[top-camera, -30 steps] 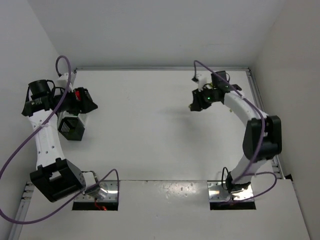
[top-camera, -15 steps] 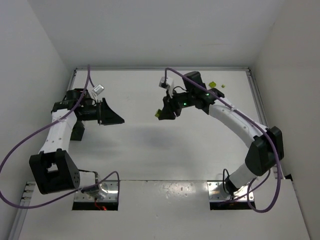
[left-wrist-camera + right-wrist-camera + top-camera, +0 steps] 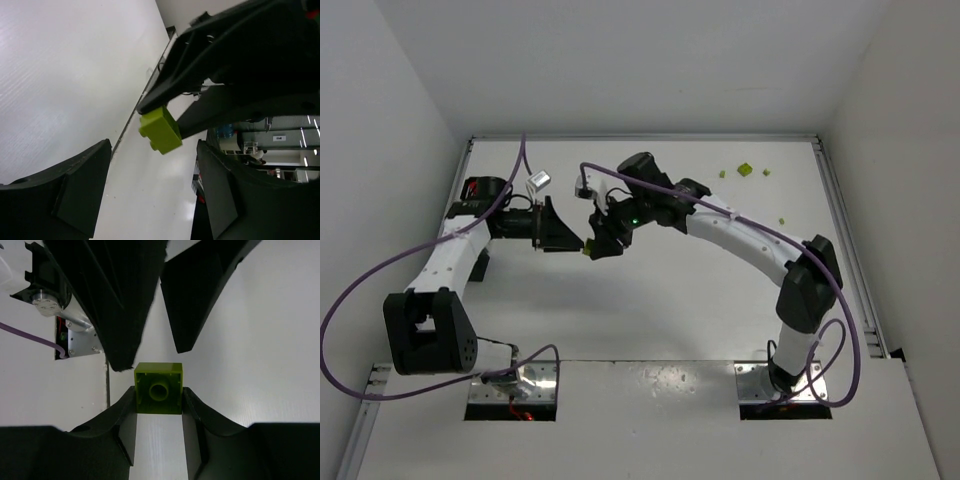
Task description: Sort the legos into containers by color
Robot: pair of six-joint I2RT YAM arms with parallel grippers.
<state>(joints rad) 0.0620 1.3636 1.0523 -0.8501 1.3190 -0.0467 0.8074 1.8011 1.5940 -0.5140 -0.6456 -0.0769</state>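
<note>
- The right gripper [image 3: 595, 246], left of centre in the top view, is clenched on a yellow-green brick [image 3: 158, 388], pinching it between its fingertips.
- The left gripper [image 3: 568, 236] faces it with its jaws spread and nothing in them; the brick sits just beside their tips.
- More small yellow-green bricks [image 3: 745, 170] lie loose on the table [image 3: 670, 300] at upper right.

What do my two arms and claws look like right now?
The left arm and right arm: white links, black joints, a purple cable looping along each. The left claw and right claw: two black wedge-shaped fingers. A small green light glows near the right wrist.
</note>
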